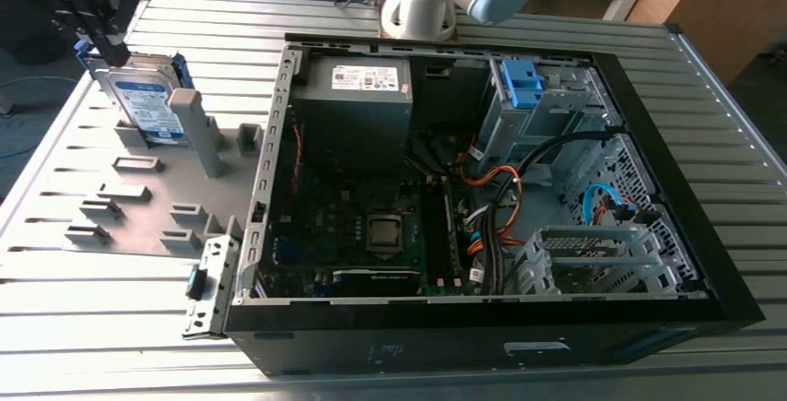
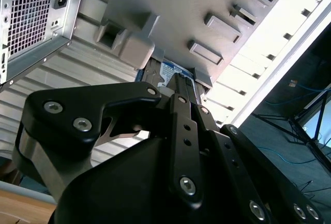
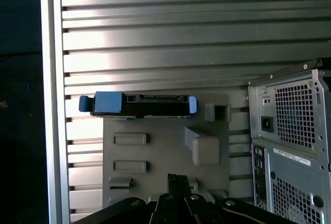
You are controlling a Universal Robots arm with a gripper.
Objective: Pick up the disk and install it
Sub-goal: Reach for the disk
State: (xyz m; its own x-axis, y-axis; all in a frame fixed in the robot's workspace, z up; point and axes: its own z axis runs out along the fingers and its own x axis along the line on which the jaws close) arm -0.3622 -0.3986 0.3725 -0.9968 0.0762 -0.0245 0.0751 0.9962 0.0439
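Exterior view: disk [image 1: 143,99] upright in grey holder [image 1: 138,209], tool [image 1: 113,54] jaws together just above.

Disk [image 1: 136,99]: silver metal; rails [image 3: 108,102]: blue plastic. Fixture plate [image 1: 142,226]: matt grey plastic. Table [image 1: 99,309]: ribbed metal.

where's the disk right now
The disk stands on edge at the exterior view's far left, on the grey holder plate beside an upright post, outside the open computer case, with the gripper at its top edge.
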